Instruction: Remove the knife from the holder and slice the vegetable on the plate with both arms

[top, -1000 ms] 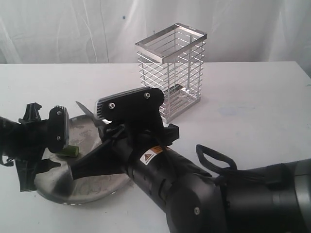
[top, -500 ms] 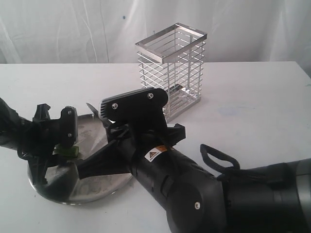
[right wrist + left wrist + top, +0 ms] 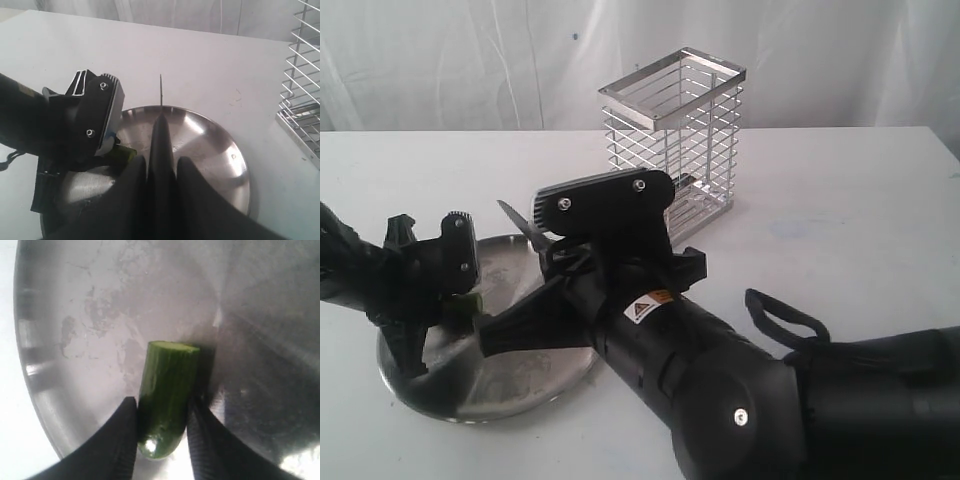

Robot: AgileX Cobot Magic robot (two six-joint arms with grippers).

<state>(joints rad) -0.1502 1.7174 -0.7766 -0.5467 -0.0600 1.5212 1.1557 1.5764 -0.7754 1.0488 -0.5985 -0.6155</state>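
Note:
The short dark green vegetable [image 3: 167, 397] lies on the silver plate [image 3: 90, 315], its pale cut face pointing away from my left gripper [image 3: 161, 412], which is shut on its rounded end. From outside, the left gripper [image 3: 455, 300] sits over the plate's [image 3: 510, 385] left side and only a sliver of vegetable [image 3: 468, 301] shows. My right gripper [image 3: 161, 165] is shut on the black knife [image 3: 162, 142], edge-on above the plate [image 3: 220, 160]; its blade tip [image 3: 515, 222] sticks out beyond the right arm. The wire holder [image 3: 675, 140] stands behind with nothing in it.
The bulky right arm [image 3: 720, 380] fills the front of the white table and hides much of the plate. The left arm's housing [image 3: 85, 120] looms beside the knife. The holder's base corner [image 3: 300, 135] lies to the plate's right.
The left gripper with the vegetable shifted right then settled lower on the plate. The right gripper and knife rose slightly and moved right; the plate slid a little left.

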